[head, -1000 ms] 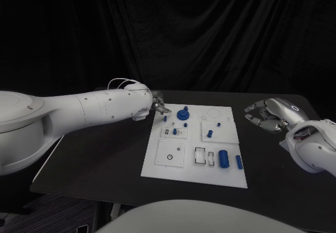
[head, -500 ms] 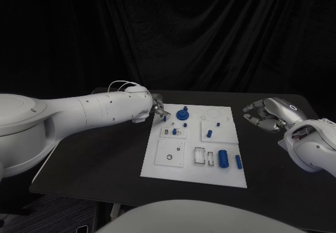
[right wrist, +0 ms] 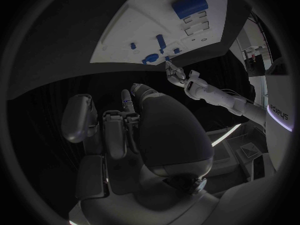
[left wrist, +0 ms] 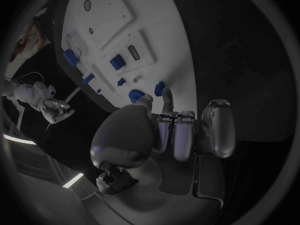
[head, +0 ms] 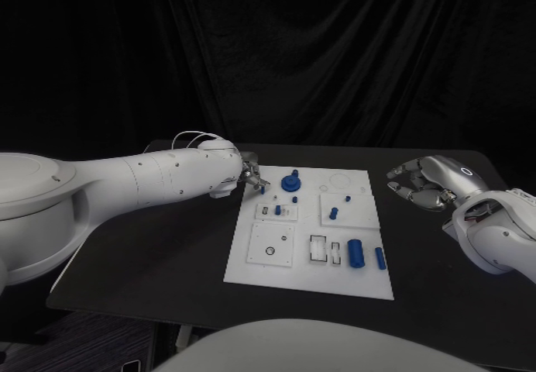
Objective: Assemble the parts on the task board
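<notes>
Left hand (head: 248,175): silver fingers hover just above a small blue cylindrical part (left wrist: 160,88) at the far left corner of the white rectangular task board (head: 268,267). Right hand (head: 427,184): fingers curled inward on nothing, well off the board's right edge above the black table (head: 156,256). On the board, a blue round knobbed part (head: 291,182) stands near the left hand; a larger blue cylinder (head: 356,253) lies toward the near right.

A black table (head: 167,256) with a matte top carries everything, its near edge running across the lower part of the head view. Behind its far edge hangs a dark curtain (head: 335,70) in vertical folds
</notes>
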You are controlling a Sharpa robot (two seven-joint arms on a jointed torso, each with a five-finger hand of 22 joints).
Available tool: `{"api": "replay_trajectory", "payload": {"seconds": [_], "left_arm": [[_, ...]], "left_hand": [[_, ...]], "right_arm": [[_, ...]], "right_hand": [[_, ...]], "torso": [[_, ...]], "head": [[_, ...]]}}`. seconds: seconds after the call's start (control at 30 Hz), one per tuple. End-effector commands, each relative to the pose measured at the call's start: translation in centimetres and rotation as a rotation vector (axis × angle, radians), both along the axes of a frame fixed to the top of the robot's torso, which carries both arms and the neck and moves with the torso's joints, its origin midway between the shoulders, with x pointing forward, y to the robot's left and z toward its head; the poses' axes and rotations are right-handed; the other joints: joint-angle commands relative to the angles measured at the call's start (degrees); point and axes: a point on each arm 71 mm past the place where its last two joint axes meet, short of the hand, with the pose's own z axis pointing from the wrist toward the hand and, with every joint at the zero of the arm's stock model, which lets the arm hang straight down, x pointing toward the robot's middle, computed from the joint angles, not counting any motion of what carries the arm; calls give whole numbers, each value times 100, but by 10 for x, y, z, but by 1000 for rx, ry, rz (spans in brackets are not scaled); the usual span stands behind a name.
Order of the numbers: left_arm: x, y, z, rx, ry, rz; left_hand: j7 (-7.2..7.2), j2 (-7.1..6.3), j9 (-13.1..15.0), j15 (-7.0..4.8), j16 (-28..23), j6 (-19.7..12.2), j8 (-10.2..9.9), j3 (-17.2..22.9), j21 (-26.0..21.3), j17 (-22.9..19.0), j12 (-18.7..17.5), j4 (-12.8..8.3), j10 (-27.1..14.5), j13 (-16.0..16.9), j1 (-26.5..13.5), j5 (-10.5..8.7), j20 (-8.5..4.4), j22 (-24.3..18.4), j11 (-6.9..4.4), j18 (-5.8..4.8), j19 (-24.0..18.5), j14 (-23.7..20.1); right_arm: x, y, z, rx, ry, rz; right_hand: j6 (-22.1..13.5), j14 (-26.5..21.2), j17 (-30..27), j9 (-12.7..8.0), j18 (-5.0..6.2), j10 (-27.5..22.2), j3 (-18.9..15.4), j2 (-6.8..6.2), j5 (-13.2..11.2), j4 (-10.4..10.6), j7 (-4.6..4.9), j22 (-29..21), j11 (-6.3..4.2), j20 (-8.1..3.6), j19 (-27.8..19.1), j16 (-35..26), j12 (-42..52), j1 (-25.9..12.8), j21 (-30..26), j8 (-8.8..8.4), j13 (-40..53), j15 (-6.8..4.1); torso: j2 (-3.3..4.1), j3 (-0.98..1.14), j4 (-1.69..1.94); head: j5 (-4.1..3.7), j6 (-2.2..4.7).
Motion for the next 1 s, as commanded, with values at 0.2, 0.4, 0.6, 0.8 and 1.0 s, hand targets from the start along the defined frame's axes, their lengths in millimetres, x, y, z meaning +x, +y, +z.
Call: {"api": "replay_trajectory", "payload": {"seconds": [0.2, 0.4, 0.6, 0.8, 1.0], "left_arm": [[-1, -4, -2, -16, 4, -20], [0, -4, -3, -16, 8, -23], [0, -4, -4, -14, 9, -22], [0, -4, -4, -13, 11, -23], [1, -5, -5, -16, 9, -25]], "left_hand": [[10, 26, -18, 36, 38, 37, -43, 38, -9, 1510, 21, 22, 606, 1509, 68, 38, 13, 1067, 48, 70, -9, 600], [11, 32, -21, 36, 38, 38, -47, 40, -16, 1510, 21, 26, 606, 1509, 67, 39, 14, 1065, 49, 71, -12, 600], [14, 43, -30, 38, 38, 36, -59, 45, -37, 1510, 21, 32, 606, 1509, 67, 45, 15, 1058, 51, 76, -24, 600], [19, 49, -46, 41, 38, 24, -83, 52, -50, 1510, 21, 35, 606, 1509, 73, 57, 18, 1055, 56, 79, -31, 600], [28, 62, -106, 52, 38, 34, -158, 89, -56, 1510, 21, 30, 606, 1509, 116, 206, 30, 1056, 65, 79, -34, 600]], "right_arm": [[1, 0, 1, -4, 0, -3], [1, 0, 0, -5, 2, -4], [1, 0, 0, -6, 3, -4], [1, 1, 0, -6, 4, -3], [1, 1, 0, -7, 5, -2]], "right_hand": [[54, 443, 1069, -9, 107, 255, 41, -22, 27, -2, -3, 879, 28, -20, 8, -7, -28, 31, 10, -18, 1060, 11], [55, 441, 1064, -11, 110, 251, 49, -25, 35, -9, -2, 875, 29, -22, 3, -11, -31, 38, -6, -20, 1054, 10], [55, 441, 1064, -11, 110, 251, 49, -25, 35, -9, -2, 875, 29, -22, 3, -11, -31, 38, -6, -20, 1054, 10], [55, 441, 1064, -11, 110, 251, 49, -25, 35, -9, -2, 875, 29, -22, 3, -11, -31, 38, -6, -20, 1054, 10], [55, 441, 1064, -11, 110, 251, 49, -25, 35, -9, -2, 875, 29, -22, 3, -11, -31, 38, -6, -20, 1054, 10]], "torso": [[-3, 3, 1], [-5, 2, 5], [-5, 1, -1], [-5, 1, 1], [-4, 1, 1]], "head": [[-7, 1], [-11, 1], [-11, 1], [3, 1], [-8, 1]]}}
